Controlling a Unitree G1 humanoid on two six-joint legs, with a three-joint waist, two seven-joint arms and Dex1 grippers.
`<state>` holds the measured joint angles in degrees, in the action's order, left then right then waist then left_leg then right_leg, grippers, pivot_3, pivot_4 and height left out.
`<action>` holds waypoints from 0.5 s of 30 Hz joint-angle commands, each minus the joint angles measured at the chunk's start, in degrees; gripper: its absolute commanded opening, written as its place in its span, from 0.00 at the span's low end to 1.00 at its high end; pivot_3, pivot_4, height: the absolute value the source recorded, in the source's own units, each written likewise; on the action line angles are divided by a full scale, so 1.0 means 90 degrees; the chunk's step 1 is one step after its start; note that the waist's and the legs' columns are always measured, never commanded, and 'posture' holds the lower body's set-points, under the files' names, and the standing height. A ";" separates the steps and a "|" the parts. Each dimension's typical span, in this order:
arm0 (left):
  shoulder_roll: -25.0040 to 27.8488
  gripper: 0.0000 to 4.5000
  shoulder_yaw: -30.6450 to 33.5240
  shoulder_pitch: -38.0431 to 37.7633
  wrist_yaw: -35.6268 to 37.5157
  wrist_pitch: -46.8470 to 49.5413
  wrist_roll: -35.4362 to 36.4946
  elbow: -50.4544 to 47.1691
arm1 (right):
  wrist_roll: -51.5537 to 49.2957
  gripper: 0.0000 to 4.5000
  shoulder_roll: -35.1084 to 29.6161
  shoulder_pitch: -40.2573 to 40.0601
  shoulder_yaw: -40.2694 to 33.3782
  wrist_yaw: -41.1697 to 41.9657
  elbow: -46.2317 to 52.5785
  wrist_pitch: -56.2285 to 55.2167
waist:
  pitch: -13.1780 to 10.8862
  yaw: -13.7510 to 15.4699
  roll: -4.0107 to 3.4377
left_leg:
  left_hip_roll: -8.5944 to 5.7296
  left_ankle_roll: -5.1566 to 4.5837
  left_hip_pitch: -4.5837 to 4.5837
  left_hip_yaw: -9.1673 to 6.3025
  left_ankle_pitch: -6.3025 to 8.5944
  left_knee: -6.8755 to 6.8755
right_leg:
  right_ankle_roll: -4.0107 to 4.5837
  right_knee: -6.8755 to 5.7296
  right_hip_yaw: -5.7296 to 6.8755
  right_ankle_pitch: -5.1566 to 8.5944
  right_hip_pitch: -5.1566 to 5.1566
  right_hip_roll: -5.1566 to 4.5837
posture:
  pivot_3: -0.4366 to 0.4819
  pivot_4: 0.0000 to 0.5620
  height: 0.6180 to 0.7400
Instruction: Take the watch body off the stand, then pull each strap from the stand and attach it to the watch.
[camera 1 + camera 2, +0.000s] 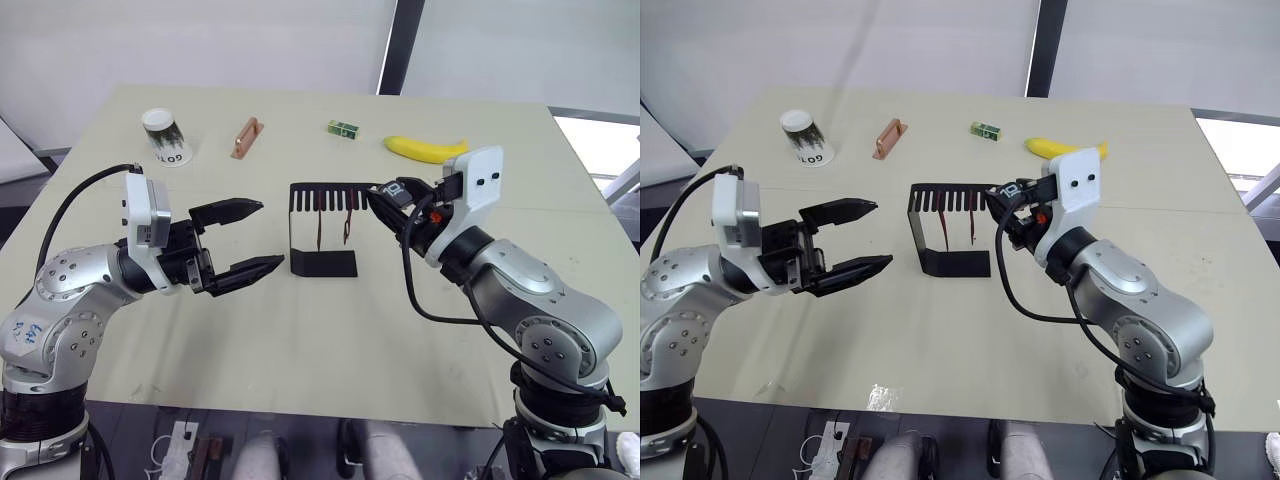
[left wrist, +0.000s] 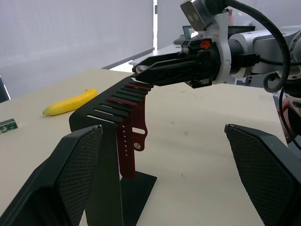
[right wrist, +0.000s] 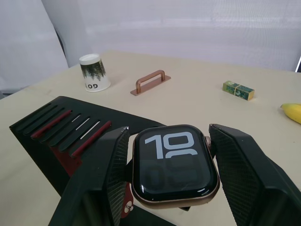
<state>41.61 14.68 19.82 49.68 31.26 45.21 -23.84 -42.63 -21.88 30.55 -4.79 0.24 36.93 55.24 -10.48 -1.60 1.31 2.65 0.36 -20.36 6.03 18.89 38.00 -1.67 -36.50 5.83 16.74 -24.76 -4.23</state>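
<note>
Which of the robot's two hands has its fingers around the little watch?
The right hand: its two fingers sit on either side of the watch body at the stand's top plate. The left hand is open, holding nothing, beside the stand.

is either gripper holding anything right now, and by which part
The right gripper holds nothing: its fingers are open around the watch body, on the stand. The left gripper is open and holds nothing.

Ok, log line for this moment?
right gripper: around watch body on stand | left gripper: open, apart | straps: both on stand
</note>
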 commanded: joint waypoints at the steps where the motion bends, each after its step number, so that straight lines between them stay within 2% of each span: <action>1: 0.0107 1.00 0.0115 0.0010 -0.0024 -0.0053 0.0012 -0.0186 | 0.0052 0.73 0.0024 -0.0007 -0.0023 0.0136 0.0233 -0.0184 | 0.0000 0.0000 0.0000 | 0.0000 0.0000 0.0000 0.0000 0.0000 0.0000 | 0.0000 0.0000 0.0000 0.0000 0.0000 0.0000 | 0.48 0.27 1.00; 4: 0.0114 1.00 0.0110 0.0017 -0.0017 -0.0045 0.0016 -0.0183 | 0.0184 0.99 0.0005 -0.0041 0.0012 0.0187 0.0247 -0.0352 | 0.0000 0.0001 0.0000 | 0.0000 0.0000 0.0000 0.0000 0.0000 0.0000 | 0.0000 0.0000 0.0000 0.0000 0.0000 0.0000 | 0.48 0.27 1.00; 15: 0.0180 1.00 0.0102 0.0022 0.0021 0.0001 0.0064 -0.0140 | 0.0145 0.99 -0.0016 -0.0169 -0.0107 0.0410 0.0412 -0.0525 | 0.0000 0.0001 -0.0001 | 0.0000 -0.0001 0.0000 0.0000 0.0001 -0.0002 | 0.0000 0.0004 0.0000 0.0000 -0.0001 0.0000 | 0.48 0.27 1.00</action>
<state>42.66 14.68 19.82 49.79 31.35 45.19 -23.85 -40.46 -21.85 28.87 -4.77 3.06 37.36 51.26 -10.48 -1.60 1.31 2.65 0.34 -20.36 6.03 18.90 37.99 -1.67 -36.47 5.83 16.74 -24.77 -4.24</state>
